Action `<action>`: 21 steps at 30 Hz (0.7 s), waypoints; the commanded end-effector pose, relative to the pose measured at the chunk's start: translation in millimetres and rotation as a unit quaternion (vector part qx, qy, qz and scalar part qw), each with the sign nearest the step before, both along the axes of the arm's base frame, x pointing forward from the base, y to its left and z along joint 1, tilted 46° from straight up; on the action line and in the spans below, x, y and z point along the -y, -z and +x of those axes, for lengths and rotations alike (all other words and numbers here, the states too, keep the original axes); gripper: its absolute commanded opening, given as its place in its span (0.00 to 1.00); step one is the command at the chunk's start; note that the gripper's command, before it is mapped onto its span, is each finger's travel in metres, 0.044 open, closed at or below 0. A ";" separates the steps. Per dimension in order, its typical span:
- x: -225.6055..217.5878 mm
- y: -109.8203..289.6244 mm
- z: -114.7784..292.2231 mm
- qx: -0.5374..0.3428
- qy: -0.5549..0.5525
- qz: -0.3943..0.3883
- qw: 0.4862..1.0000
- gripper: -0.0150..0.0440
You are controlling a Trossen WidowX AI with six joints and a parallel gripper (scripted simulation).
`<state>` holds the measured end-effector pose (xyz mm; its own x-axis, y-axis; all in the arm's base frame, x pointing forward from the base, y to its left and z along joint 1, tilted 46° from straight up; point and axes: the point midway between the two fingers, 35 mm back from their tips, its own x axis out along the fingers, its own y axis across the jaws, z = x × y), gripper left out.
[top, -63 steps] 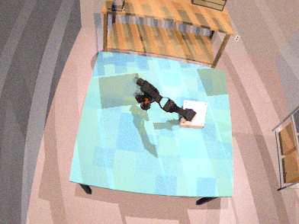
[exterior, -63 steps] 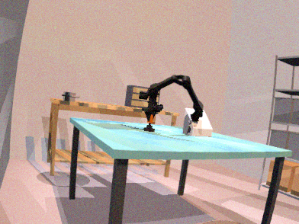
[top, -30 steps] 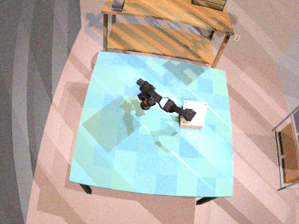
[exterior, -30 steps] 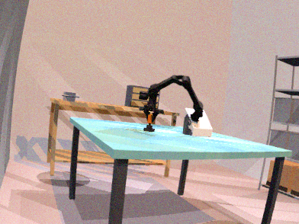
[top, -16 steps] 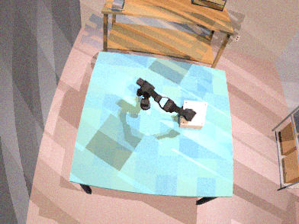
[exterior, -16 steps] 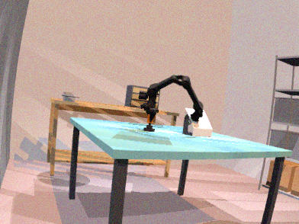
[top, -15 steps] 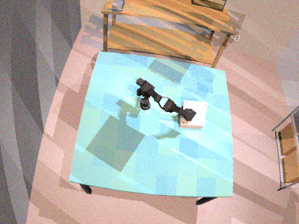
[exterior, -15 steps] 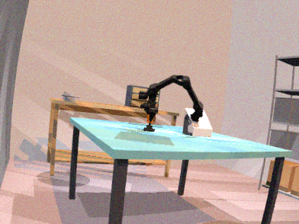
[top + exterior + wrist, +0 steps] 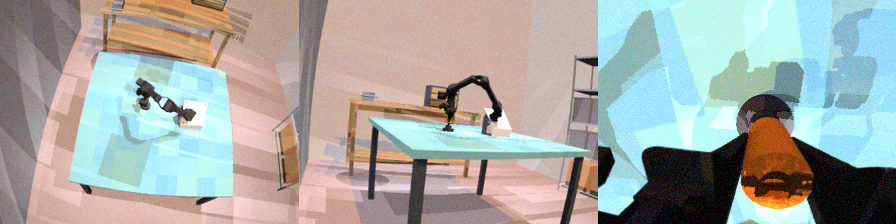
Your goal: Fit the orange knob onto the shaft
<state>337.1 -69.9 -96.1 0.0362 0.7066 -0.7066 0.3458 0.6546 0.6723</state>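
Note:
The orange knob (image 9: 773, 160) is held upright between the fingers of my gripper (image 9: 450, 116) (image 9: 768, 138), which is shut on it. In the top view the arm hides nearly all of the knob. The dark round pedestal (image 9: 145, 107) (image 9: 448, 129) (image 9: 744, 119) stands on the table directly below the knob. In the wrist view the knob's far end overlaps the pedestal's middle and hides most of the shaft. The knob's lower end is low over the pedestal. I cannot tell whether the shaft's tip is inside the hole.
The arm's base stands at the white block (image 9: 199, 110) (image 9: 501, 132) on the turquoise table (image 9: 160, 168) (image 9: 490, 152). A wooden bench (image 9: 160, 42) (image 9: 353, 133) is behind the table. A shelf rack (image 9: 572, 114) stands to the right. Shadows of the arm cross the table top.

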 end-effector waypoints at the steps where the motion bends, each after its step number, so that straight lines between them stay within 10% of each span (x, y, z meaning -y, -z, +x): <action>1: -0.4 -0.4 -1.4 -0.002 0.004 0.001 1.000 0.25; 21: -2.7 0.5 -4.0 -0.002 0.004 0.001 1.000 0.25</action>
